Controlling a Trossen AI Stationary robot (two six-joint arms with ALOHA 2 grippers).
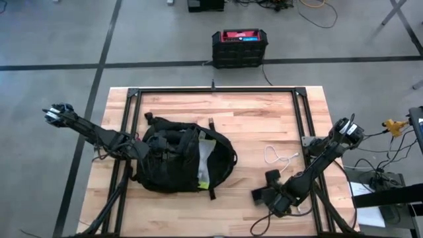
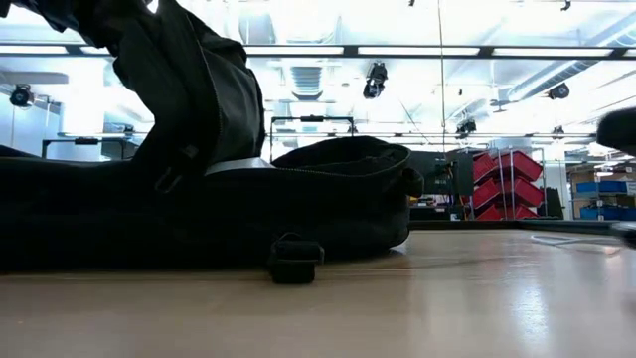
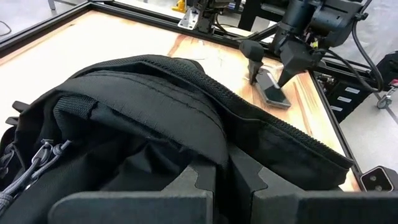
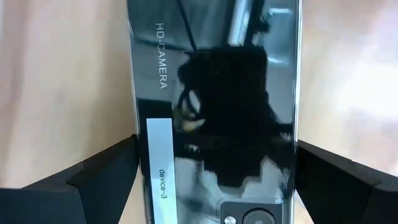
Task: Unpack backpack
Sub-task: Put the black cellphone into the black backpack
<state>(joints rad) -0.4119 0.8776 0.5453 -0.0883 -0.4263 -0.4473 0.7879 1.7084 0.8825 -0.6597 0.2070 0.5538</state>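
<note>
The black backpack [image 1: 182, 158] lies flat on the wooden table, left of centre, with its opening showing a pale lining [image 1: 205, 162]. My left gripper [image 1: 144, 149] is at its left end, shut on its fabric, and part of the bag [image 2: 184, 70] stands raised. My right gripper [image 1: 264, 188] is low over the table's near right part, closed on a dark glossy phone [image 4: 217, 106] marked "HD-CAMERA". In the left wrist view that phone [image 3: 273, 93] shows as a grey slab at the table top. My left gripper pinches a fold of the backpack's black fabric [image 3: 222, 163] between its two fingers, beside the zipped rim. That part of the bag is drawn up while the rest stays on the table. My right gripper has one finger [image 4: 109, 174] against each long edge [image 4: 140, 118] of the phone, coming from above and pointing down. The fingers lie across the phone, which is level, its camera side up, at the table top.
A white cable [image 1: 277, 157] lies coiled on the table to the right of the backpack. A black box with a red top [image 1: 239, 46] stands on the floor beyond the far edge. A black metal frame [image 1: 218, 91] runs round the tabletop.
</note>
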